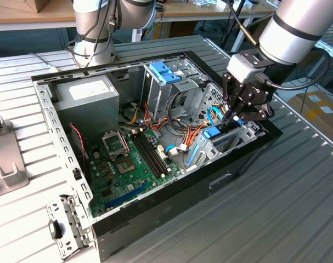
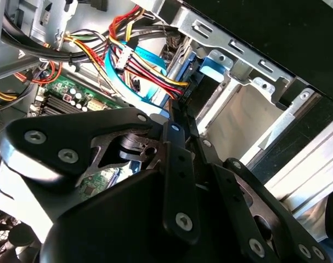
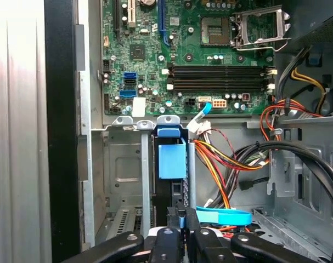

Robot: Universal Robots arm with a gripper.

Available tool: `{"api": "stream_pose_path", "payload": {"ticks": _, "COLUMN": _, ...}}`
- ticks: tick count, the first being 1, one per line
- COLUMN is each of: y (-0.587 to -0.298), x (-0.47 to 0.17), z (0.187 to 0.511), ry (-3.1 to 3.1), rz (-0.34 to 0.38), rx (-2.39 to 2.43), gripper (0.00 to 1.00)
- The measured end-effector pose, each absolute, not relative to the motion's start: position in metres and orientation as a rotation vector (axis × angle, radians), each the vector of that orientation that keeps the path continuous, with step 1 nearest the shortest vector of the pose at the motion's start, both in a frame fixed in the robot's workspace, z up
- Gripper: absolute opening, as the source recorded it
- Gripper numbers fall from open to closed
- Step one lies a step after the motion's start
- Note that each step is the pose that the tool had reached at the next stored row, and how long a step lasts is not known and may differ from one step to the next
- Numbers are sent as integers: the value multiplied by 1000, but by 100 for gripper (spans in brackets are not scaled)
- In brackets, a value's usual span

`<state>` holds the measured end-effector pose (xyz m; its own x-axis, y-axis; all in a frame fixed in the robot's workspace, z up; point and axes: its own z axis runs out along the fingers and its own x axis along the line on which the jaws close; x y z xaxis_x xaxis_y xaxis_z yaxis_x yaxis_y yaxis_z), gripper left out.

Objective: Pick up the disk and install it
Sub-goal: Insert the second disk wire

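Observation:
The disk [image 3: 171, 159] stands on edge in the metal drive bay [image 3: 119, 164] at the front corner of the open computer case [image 1: 210, 178]. I see it edge-on, with its blue plastic side piece facing the camera. In the exterior view the blue piece of the disk [image 1: 212, 132] shows just below my gripper [image 1: 237, 118], at that view's right. My gripper [image 3: 181, 222] has its black fingers drawn close on the near edge of the disk. In the second wrist view the gripper [image 2: 174, 118] points at the disk [image 2: 210, 68] in the bay.
A bundle of red, yellow and black cables [image 3: 226, 159] and a flat blue cable [image 3: 224, 216] run right beside the bay. The motherboard [image 1: 128, 164], a grey power supply [image 1: 89, 98] and a cage with light-blue handles [image 1: 165, 71] fill the case. Another arm's base [image 1: 95, 33] stands behind.

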<state>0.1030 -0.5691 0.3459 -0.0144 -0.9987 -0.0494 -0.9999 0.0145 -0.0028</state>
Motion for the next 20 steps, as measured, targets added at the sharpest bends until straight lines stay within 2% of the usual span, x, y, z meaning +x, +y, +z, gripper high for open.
{"api": "stream_pose_path", "payload": {"ticks": 13, "y": -570, "x": 103, "z": 343, "ry": 2211, "rz": 51, "rx": -2179, "gripper": 16}}
{"api": "stream_pose_path", "payload": {"ticks": 15, "y": -570, "x": 103, "z": 343, "ry": 2210, "rz": 51, "rx": -2179, "gripper": 18}}
{"api": "stream_pose_path", "payload": {"ticks": 16, "y": -570, "x": 103, "z": 343, "ry": 2210, "rz": 51, "rx": -2179, "gripper": 24}}
{"api": "stream_pose_path", "payload": {"ticks": 20, "y": -570, "x": 103, "z": 345, "ry": 2211, "rz": 51, "rx": -2179, "gripper": 24}}
